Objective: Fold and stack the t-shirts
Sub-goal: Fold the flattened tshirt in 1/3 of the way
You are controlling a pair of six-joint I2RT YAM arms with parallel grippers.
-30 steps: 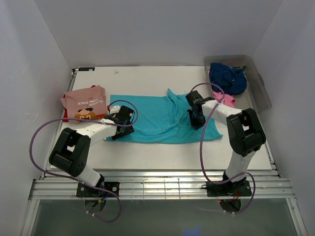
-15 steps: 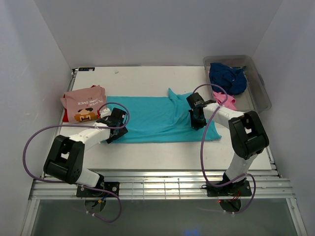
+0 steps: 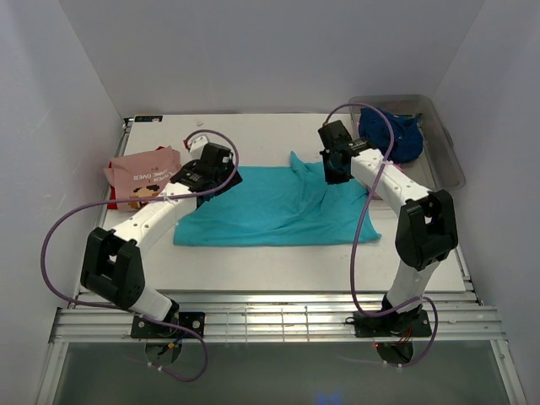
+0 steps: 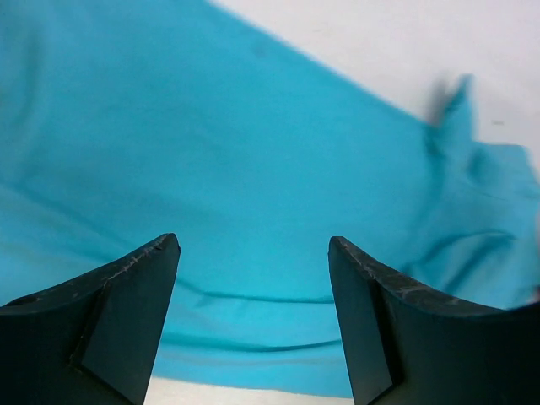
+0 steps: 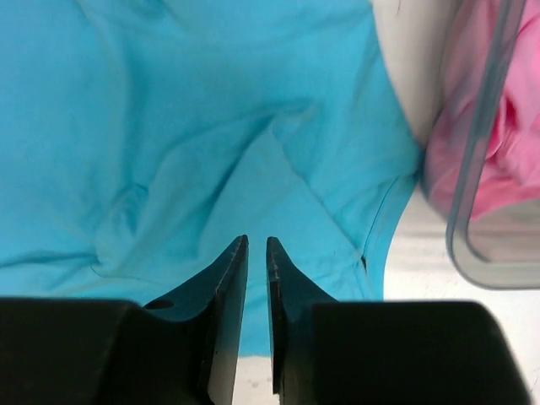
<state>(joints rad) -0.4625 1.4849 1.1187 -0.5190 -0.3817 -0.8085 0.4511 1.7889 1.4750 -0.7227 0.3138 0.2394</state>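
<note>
Currently left gripper [image 4: 253,246] gapes, right gripper [image 5: 256,242] barely, over turquoise tee [image 3: 270,207].

1 turquoise [image 3: 270,207], 1 salmon [image 3: 139,173], 1 navy [image 3: 405,139], 1 pink tee [image 5: 506,152]; 1 tub [image 3: 447,152].

High rear overview; both wrist views close above the same turquoise t-shirt [image 3: 278,207]

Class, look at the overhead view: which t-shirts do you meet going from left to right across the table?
salmon-pink t-shirt → turquoise t-shirt → navy t-shirt
</note>
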